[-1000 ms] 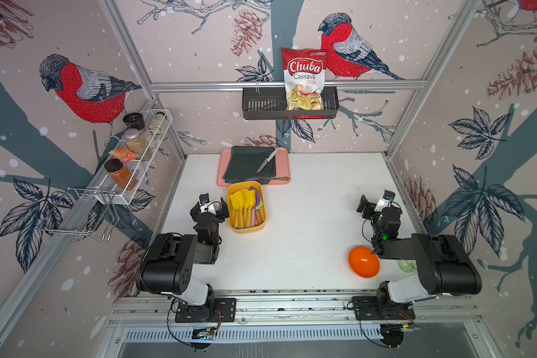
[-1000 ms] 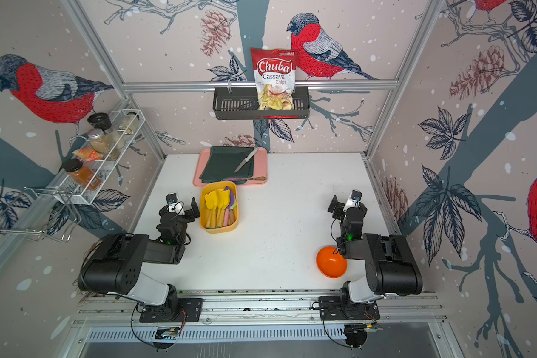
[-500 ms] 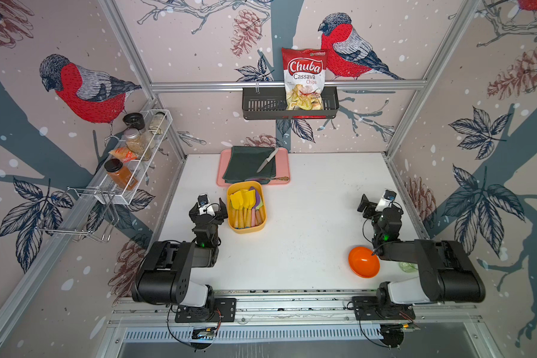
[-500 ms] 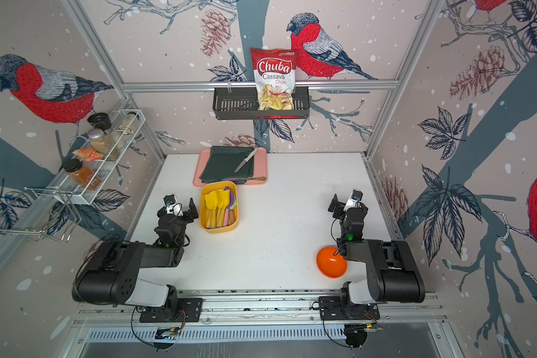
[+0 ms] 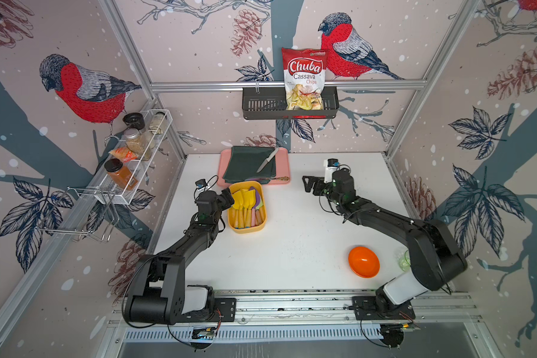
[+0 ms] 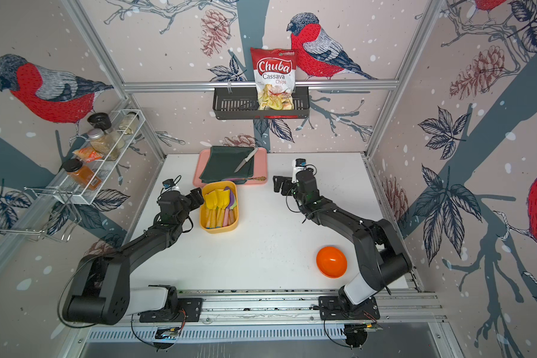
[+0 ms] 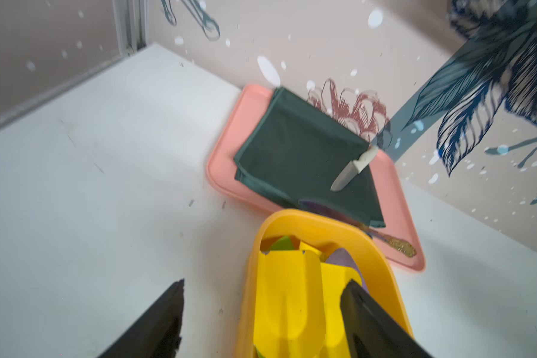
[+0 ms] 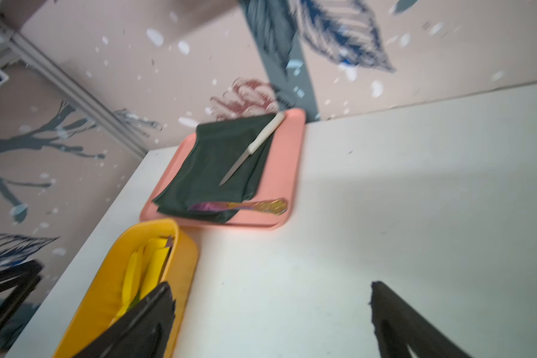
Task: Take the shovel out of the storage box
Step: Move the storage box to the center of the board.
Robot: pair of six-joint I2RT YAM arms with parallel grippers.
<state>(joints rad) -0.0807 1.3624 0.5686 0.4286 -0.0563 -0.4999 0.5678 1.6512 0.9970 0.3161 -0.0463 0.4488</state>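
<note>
Yellow plastic shows in the lower middle of the left wrist view: a toy shovel (image 7: 287,297) lies in the storage box (image 7: 323,218) with the left gripper (image 7: 265,282) hanging over its blade, fingers spread. One finger (image 7: 158,322) sits outside the box, above the bare white table (image 7: 90,186), with a gap between it and the box wall. The other finger (image 7: 372,322) is inside the box, over a second yellow blade (image 7: 337,279). The wall and the nearer blade lie between the two fingers. No pinch shows, and whether the inner finger touches anything cannot be told.

Just beyond the fingertips and the box's far end sits a pink tray (image 7: 220,167). It carries a folded dark green cloth (image 7: 298,155), a white-handled knife (image 7: 354,169) on the cloth and an iridescent spoon (image 7: 397,246) along the tray's near edge.

In a top view the right gripper (image 5: 310,185) is well apart from the box across open table, its fingers wide apart and holding nothing. An orange bowl (image 5: 363,262) rests far behind those fingers, near the arm's base.
</note>
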